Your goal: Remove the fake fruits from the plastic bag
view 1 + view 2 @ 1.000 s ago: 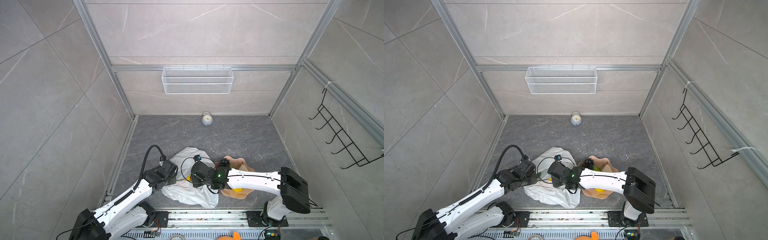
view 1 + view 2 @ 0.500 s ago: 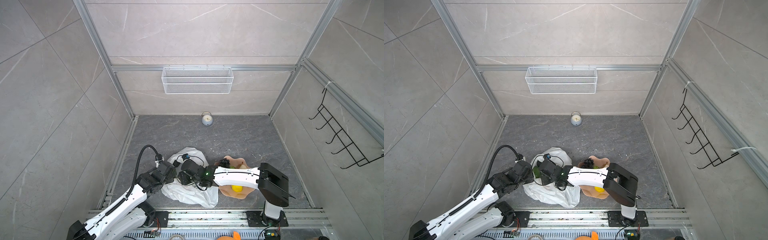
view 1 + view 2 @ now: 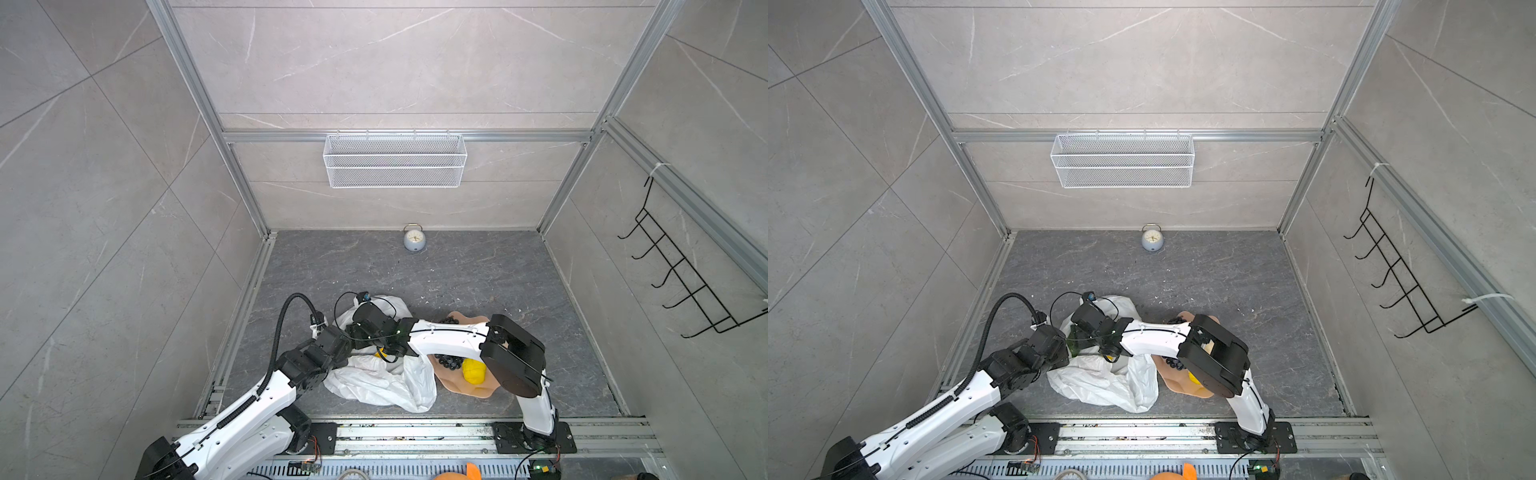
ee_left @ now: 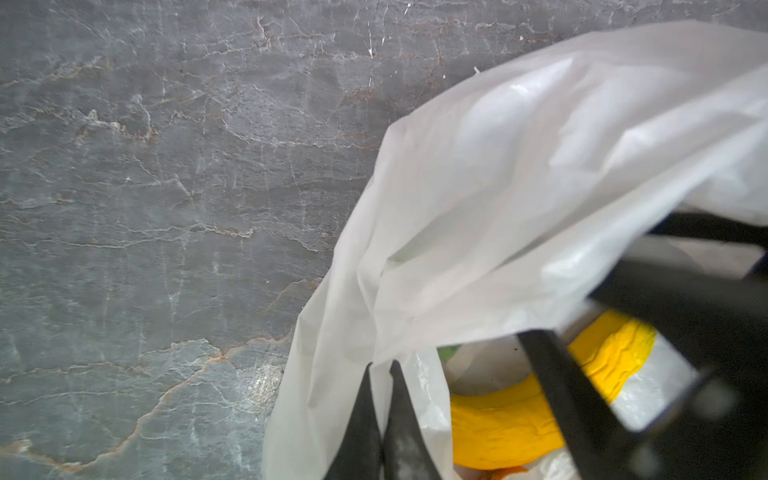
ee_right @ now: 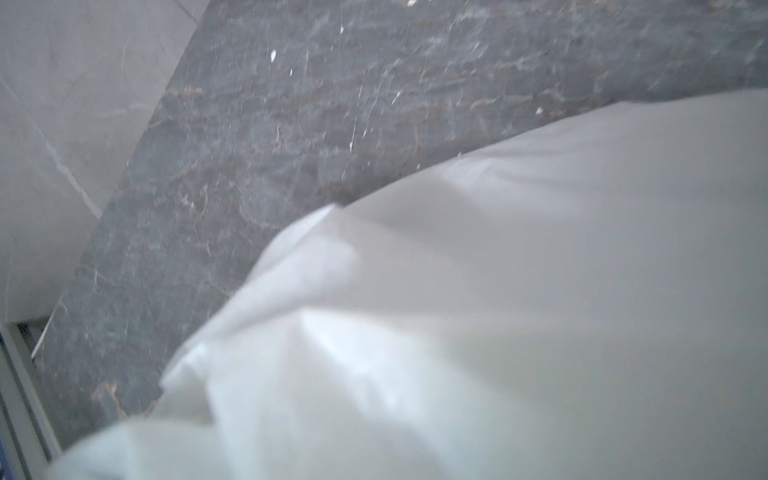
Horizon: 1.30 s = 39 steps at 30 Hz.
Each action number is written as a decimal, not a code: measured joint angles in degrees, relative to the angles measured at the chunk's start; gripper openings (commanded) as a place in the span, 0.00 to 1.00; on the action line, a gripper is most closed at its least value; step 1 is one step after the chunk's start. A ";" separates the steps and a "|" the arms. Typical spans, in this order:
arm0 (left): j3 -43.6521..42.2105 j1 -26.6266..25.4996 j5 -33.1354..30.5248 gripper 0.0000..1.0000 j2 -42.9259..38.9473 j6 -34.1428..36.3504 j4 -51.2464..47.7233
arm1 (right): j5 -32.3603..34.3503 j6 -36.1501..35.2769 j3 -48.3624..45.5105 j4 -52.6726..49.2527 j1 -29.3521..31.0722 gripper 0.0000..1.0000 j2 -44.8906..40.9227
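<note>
The white plastic bag (image 3: 386, 386) (image 3: 1100, 386) lies crumpled on the dark floor near the front. My left gripper (image 4: 380, 365) is shut on the thin film at the bag's mouth and holds it up. Inside lie yellow bananas (image 4: 498, 424), with a green bit (image 4: 449, 352) and an orange bit (image 4: 505, 473) beside them. My right gripper (image 4: 557, 316) reaches into the mouth with its jaws apart, and the bananas show in the gap. In the right wrist view mostly bag film (image 5: 498, 291) shows. A dark grape bunch (image 3: 449, 360) and a yellow fruit (image 3: 473, 371) sit in the peach bowl (image 3: 457, 388).
A small grey alarm clock (image 3: 414, 241) stands at the back wall. A white wire basket (image 3: 395, 160) hangs above it. A black hook rack (image 3: 685, 282) is on the right wall. The arms' metal rail (image 3: 415, 432) runs along the front edge.
My right arm has swung left from beside the bowl to the bag's mouth. The left arm has shifted a little, still holding the bag's edge.
</note>
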 measured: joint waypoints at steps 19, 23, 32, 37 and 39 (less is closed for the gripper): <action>-3.28 0.02 -4.46 0.00 -2.80 -0.63 4.13 | 3.06 5.53 15.65 -10.29 -1.55 0.85 10.82; -3.78 0.02 -4.44 0.00 -2.45 -0.66 4.68 | 3.26 5.97 17.38 -11.58 -1.66 0.85 12.72; -4.00 0.02 -4.44 0.00 -2.43 -0.66 5.22 | 4.83 6.51 23.17 -16.06 -1.70 0.69 16.41; -4.00 0.02 -4.44 0.00 -2.38 -0.66 5.22 | 6.01 5.53 21.94 -16.00 -1.66 0.61 15.96; -4.00 0.02 -4.44 0.00 -2.34 -0.66 5.22 | 6.54 4.44 19.32 -14.93 -1.55 0.58 14.49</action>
